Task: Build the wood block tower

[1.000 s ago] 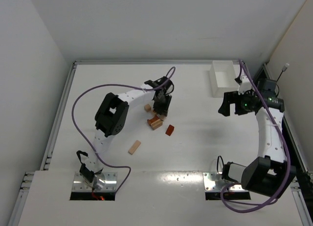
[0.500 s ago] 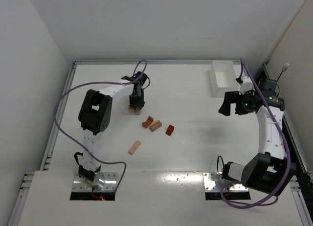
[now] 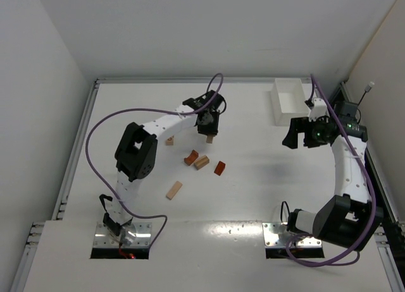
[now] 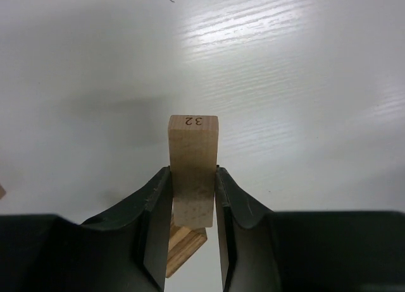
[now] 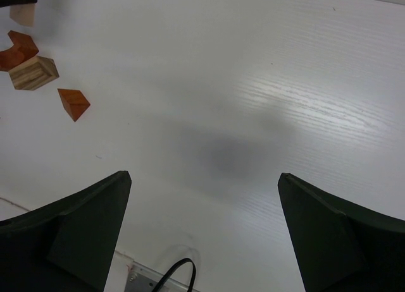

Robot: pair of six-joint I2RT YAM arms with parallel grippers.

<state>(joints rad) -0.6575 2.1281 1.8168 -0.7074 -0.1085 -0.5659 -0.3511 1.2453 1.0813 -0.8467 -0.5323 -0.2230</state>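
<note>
My left gripper (image 3: pixel 209 134) is shut on an upright light tan wood block (image 3: pixel 209 139) and holds it just above the table behind the loose pieces. In the left wrist view the gripper (image 4: pixel 193 200) pinches this block (image 4: pixel 193 159), marked "32", and another tan block (image 4: pixel 185 244) lies below it. On the table lie a small tan block (image 3: pixel 169 140), a reddish block (image 3: pixel 191 157), a tan block (image 3: pixel 202 162), a reddish wedge (image 3: pixel 219 168) and a long tan block (image 3: pixel 174 189). No tower shows. My right gripper (image 3: pixel 296 137) is open and empty, far right.
A white rectangular tray (image 3: pixel 288 101) stands at the back right, beside the right arm. The right wrist view shows the tan block (image 5: pixel 33 73), the reddish block (image 5: pixel 16 50) and the wedge (image 5: pixel 74 103) at its upper left. Raised table rims run along the left and back edges.
My left gripper swung left, then back right to behind the loose pieces. A small tan block now lies alone at the left. The right arm has not moved.
</note>
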